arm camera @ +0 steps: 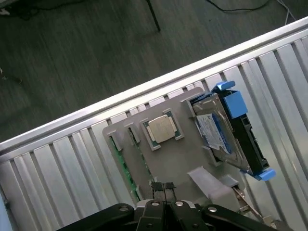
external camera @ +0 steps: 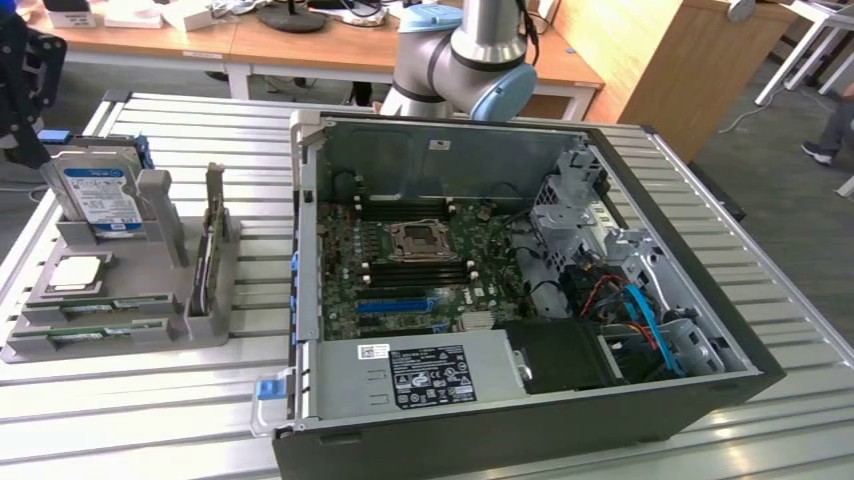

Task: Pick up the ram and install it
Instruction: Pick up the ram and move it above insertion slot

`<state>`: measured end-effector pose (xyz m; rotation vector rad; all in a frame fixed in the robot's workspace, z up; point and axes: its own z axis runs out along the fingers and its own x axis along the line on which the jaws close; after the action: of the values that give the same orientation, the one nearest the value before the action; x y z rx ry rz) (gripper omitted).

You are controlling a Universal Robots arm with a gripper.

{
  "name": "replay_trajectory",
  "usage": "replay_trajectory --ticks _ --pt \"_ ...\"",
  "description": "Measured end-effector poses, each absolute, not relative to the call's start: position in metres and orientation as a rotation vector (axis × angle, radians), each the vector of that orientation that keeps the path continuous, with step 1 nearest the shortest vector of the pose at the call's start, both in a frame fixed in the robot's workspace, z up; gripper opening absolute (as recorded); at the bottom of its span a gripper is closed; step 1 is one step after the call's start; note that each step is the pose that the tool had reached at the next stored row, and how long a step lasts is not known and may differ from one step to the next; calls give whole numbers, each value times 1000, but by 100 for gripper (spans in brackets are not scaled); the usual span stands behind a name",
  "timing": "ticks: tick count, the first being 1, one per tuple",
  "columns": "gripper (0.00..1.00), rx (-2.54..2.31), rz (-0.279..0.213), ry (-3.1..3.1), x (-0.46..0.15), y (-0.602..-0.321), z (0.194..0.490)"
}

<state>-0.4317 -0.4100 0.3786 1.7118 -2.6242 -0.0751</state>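
The ram [external camera: 114,303] is a thin green stick with a white label, lying on edge in a low front slot of the grey holder [external camera: 200,325]. A second stick like it [external camera: 104,337] sits in the slot beside it. From the wrist view their green edges [arm camera: 126,169] show along the holder [arm camera: 178,163]. My gripper [arm camera: 163,185] hangs above the holder, apart from it. Its two dark fingertips are pressed together with nothing between them. The open computer case [external camera: 747,340] shows its motherboard [external camera: 400,280] with the dark memory slots beside the processor socket.
The holder also carries a silver hard drive [external camera: 100,195] with a blue-white label, a square processor chip [external camera: 78,270] and an upright thin board [external camera: 211,240]. The arm's base [external camera: 461,60] rises behind the case. A dark bulky shape [external camera: 24,90] stands at the exterior view's left edge.
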Motion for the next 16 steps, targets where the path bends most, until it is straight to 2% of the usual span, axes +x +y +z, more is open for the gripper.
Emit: replay_trajectory --ticks 16 --pt "11 2068 -72 -2345 -432 -410 378"
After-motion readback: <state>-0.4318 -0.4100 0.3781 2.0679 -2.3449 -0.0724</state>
